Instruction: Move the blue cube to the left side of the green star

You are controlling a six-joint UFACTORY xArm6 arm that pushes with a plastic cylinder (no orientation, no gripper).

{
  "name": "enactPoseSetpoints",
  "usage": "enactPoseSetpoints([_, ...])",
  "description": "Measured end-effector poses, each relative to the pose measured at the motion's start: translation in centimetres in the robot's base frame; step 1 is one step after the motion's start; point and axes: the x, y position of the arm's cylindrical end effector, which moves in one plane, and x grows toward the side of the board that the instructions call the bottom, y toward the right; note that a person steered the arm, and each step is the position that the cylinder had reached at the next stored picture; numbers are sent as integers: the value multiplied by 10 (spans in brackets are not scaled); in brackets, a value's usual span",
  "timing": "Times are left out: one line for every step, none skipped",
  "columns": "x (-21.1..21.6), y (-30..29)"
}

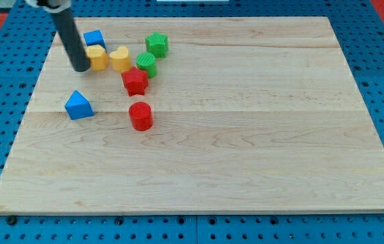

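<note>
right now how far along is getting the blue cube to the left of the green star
Hardly done: the blue cube sits near the view's top left, with the yellow blocks in front of it and of the gap to the green star, so it is already leftward but not beside it. In hand: my tip rests just below the cube, touching the left yellow block. Left: pushing the cube rightward, next to the star.

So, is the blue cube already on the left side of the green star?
Not yet beside it. The blue cube sits far toward the view's left of the green star, apart from it, behind my tip and a little to the right.
</note>
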Motion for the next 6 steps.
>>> enactPoseSetpoints([-11, -59])
enactPoseSetpoints([-70, -55])
enactPoseSetpoints([-87, 16])
enactPoseSetpoints([-88, 60])
enactPoseSetpoints([-114, 109])
enactPoseSetpoints([-109, 174])
